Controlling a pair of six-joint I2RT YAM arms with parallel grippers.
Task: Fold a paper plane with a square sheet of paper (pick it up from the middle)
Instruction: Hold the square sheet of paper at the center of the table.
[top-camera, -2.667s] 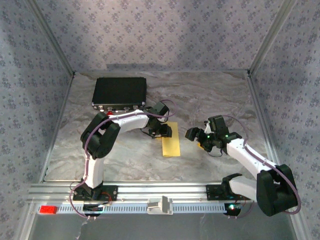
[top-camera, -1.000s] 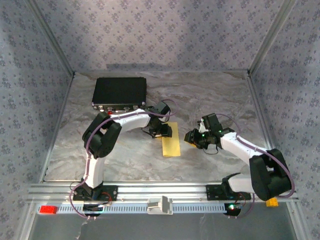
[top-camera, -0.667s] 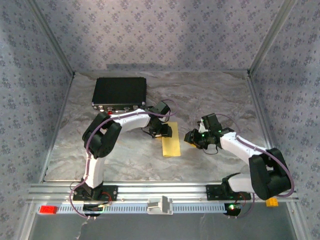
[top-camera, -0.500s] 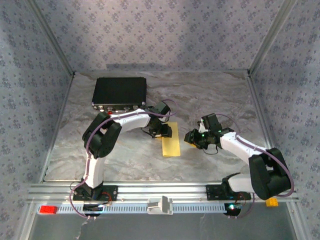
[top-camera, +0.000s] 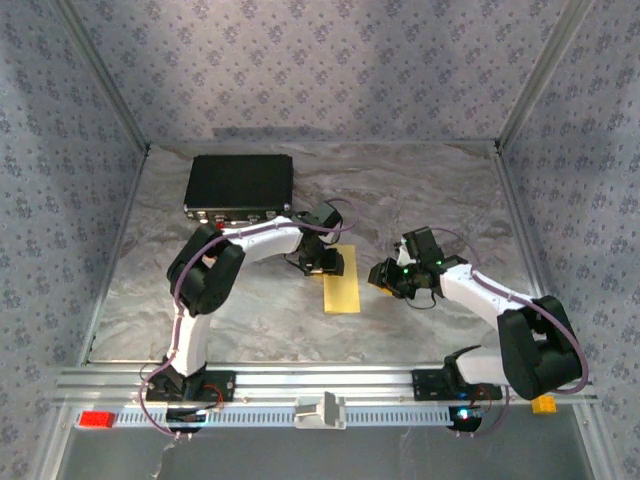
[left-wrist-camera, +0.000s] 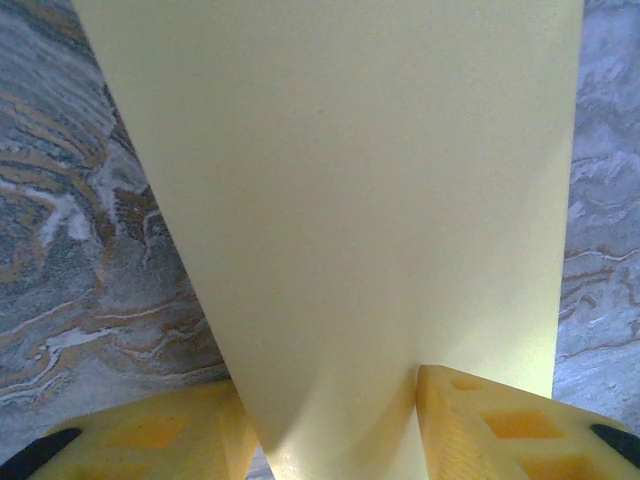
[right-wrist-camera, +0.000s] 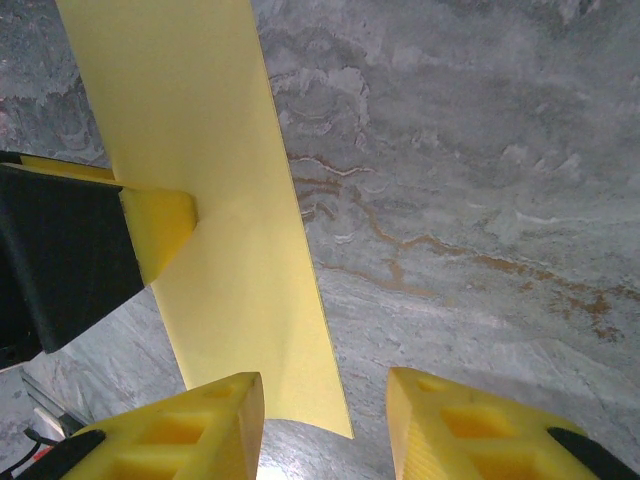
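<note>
**Folded Sheet at Centre of Counter**

A small red brick (top-camera: 97, 419) sat on the near rail. Further in, a thin, pale-yellow sheet of paper (top-camera: 341, 292), folded into a narrow strip, lay at the middle of the grey marbled counter (top-camera: 420, 190). The right end effector (top-camera: 383, 275) hovered just beside the strip's right edge, its yellow fingers (right-wrist-camera: 190, 430) apart and holding nothing. The left end effector (top-camera: 325, 262) was part open over the strip's far end. Beyond stood a black rectangular case (top-camera: 240, 184).

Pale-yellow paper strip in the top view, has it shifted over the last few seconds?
No. The pale-yellow paper strip keeps the same spot and angle against the black rectangular case, with its far end at the left hand.
</note>
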